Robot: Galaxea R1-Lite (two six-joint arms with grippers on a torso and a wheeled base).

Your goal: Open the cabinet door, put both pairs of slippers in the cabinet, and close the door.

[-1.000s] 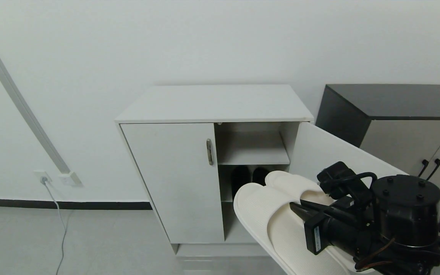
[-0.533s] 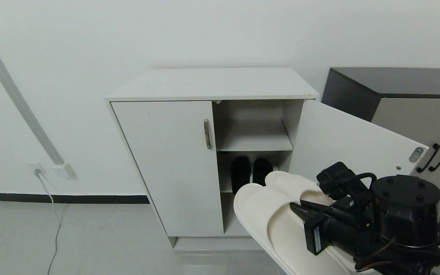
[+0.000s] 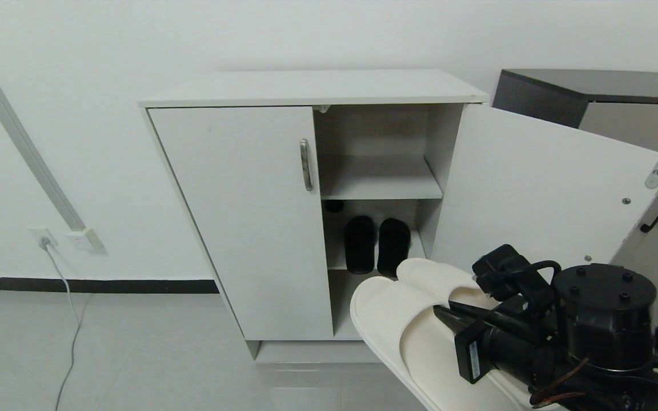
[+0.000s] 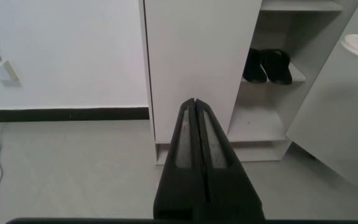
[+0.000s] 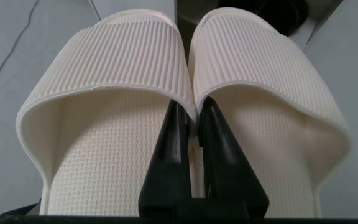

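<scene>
The cream slippers (image 3: 397,319), clamped together at their inner edges by the right gripper (image 5: 192,109), were held toes-first toward the open cabinet (image 3: 306,87), lying ahead and slightly left.

In the head view's lower right, the right arm (image 3: 563,348) is matte black. It has a round joint cap (image 3: 603,283) studded with screws, a looping black cable (image 3: 543,264), a boxy module with a white label (image 3: 473,359), and thin reddish wires (image 3: 554,390). The left gripper (image 4: 194,106) has long, tapered dark fingers with grey inner faces. The right gripper (image 5: 192,111) is black.
</scene>
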